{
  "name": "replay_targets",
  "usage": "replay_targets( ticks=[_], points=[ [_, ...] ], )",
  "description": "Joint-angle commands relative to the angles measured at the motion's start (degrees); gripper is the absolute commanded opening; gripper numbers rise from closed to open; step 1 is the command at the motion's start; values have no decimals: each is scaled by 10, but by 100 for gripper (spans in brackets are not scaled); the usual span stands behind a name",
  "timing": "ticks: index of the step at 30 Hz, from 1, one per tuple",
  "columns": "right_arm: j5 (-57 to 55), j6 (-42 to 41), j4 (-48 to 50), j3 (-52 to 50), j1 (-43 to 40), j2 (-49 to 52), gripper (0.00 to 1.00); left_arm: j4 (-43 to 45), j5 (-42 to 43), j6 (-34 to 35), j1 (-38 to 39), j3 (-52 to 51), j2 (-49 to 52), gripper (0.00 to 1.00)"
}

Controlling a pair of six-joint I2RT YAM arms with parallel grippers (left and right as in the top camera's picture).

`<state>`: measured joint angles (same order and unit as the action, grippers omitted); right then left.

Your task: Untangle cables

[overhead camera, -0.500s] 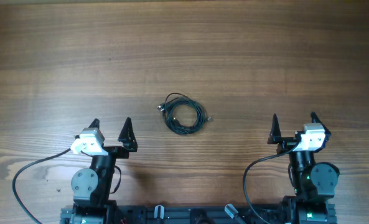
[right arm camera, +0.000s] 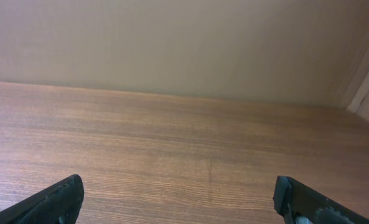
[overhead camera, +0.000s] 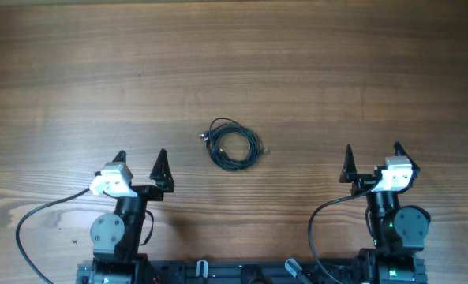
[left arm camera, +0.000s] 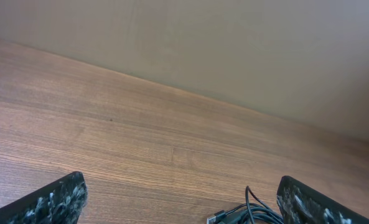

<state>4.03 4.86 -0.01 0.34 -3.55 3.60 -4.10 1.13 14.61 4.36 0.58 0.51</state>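
Note:
The cables [overhead camera: 232,144] lie as one small dark coiled bundle on the wooden table [overhead camera: 234,63], with tiny metallic plug ends sticking out at its left and right. My left gripper [overhead camera: 141,160] stands open to the lower left of the bundle, apart from it. My right gripper [overhead camera: 372,155] stands open well to the bundle's right. In the left wrist view the cables [left arm camera: 249,213] show at the bottom edge, just inside the right finger, and the left gripper [left arm camera: 184,199] holds nothing. The right wrist view shows the right gripper [right arm camera: 181,196] open over bare wood.
Thick black arm cables [overhead camera: 36,217] loop near the table's front edge beside both arm bases. A pale wall [left arm camera: 234,50] rises behind the table's far edge.

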Motion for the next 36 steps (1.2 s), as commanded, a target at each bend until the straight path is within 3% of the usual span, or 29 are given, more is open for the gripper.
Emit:
replay_targets(
  ticks=[1, 22, 24, 27, 30, 33, 36],
  points=[
    [4, 8, 2, 0, 2, 2, 100, -2, -6, -9, -3, -2, -2, 100],
    [3, 7, 1, 0, 2, 2, 100, -3, 2, -7, -3, -2, -1, 100],
    [14, -40, 1, 0, 2, 2, 100, 0, 11, -2, -3, -2, 0, 100],
    [16, -218, 5, 0, 2, 4, 100, 6, 90, 60, -3, -2, 0, 100],
    [92, -383, 12, 0, 2, 4, 99, 10, 180, 70, -3, 0, 1, 100],
    [230, -390, 19, 2, 2, 4, 100, -27, 222, 97, -3, 24, 7, 100],
    [332, -363, -54, 30, 2, 13, 99, -106, 222, 112, -3, 86, 23, 100]
  ],
)
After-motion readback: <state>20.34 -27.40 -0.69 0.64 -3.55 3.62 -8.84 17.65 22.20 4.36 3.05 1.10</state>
